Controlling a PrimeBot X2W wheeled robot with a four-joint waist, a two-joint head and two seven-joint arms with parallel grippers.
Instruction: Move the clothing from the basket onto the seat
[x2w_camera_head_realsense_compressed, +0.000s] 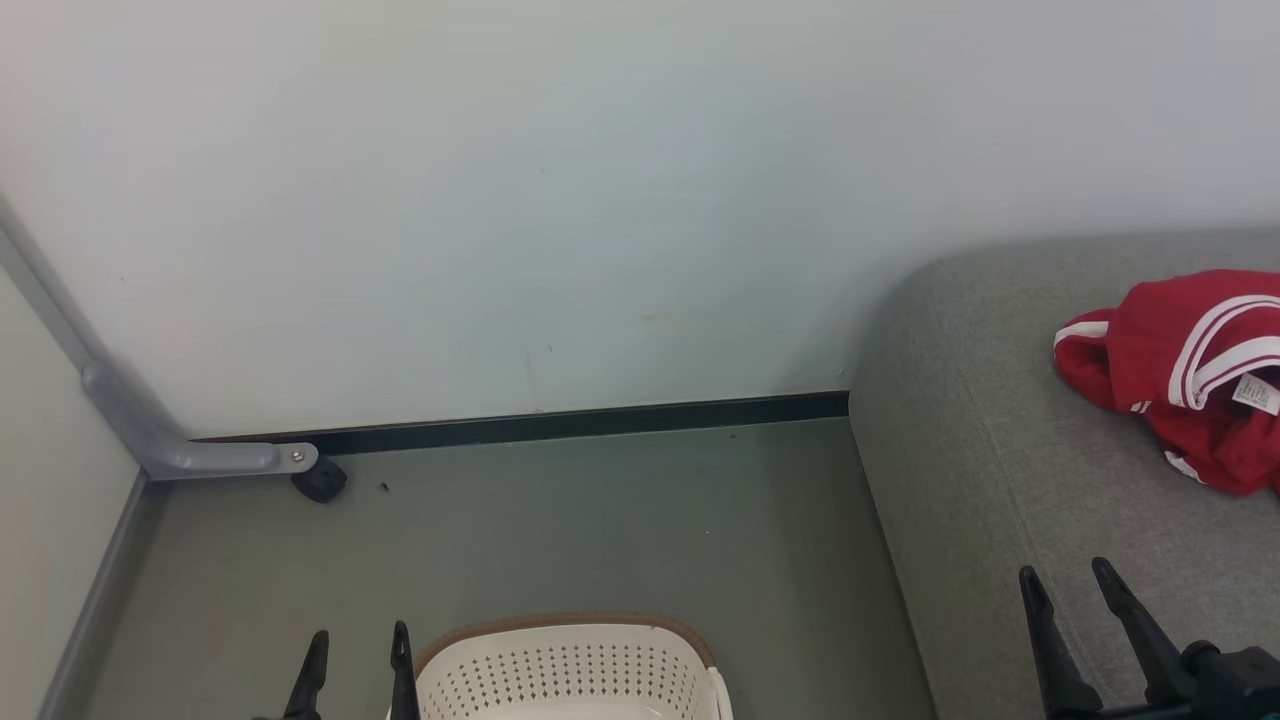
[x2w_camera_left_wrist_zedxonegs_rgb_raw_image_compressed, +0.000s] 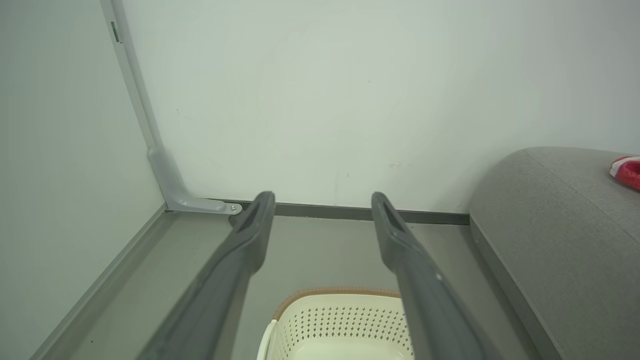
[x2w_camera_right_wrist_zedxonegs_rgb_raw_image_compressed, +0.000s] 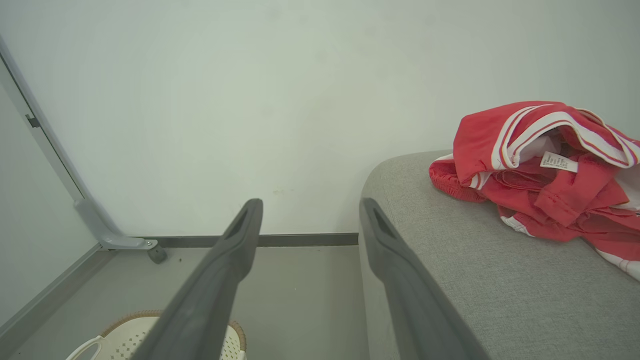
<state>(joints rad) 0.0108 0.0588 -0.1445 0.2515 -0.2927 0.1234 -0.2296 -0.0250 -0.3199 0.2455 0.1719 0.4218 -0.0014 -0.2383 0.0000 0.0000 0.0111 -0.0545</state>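
Red clothing (x2w_camera_head_realsense_compressed: 1190, 375) with white stripes lies crumpled on the grey seat (x2w_camera_head_realsense_compressed: 1010, 480) at the right; the right wrist view shows the clothing (x2w_camera_right_wrist_zedxonegs_rgb_raw_image_compressed: 545, 175) with a small white label. The cream basket (x2w_camera_head_realsense_compressed: 570, 670) with its brown rim stands on the floor at the bottom centre; what I see of its inside is bare. My left gripper (x2w_camera_head_realsense_compressed: 357, 640) is open just left of the basket, empty. My right gripper (x2w_camera_head_realsense_compressed: 1065, 580) is open above the seat's front part, below the clothing in the view and apart from it. Each wrist view shows two spread fingers (x2w_camera_left_wrist_zedxonegs_rgb_raw_image_compressed: 250, 235) (x2w_camera_right_wrist_zedxonegs_rgb_raw_image_compressed: 240, 235).
A pale wall runs behind the grey floor (x2w_camera_head_realsense_compressed: 600, 520), with a dark skirting strip. A grey metal bracket (x2w_camera_head_realsense_compressed: 190, 445) with a black foot (x2w_camera_head_realsense_compressed: 320, 482) sits in the left corner. A side wall closes the left.
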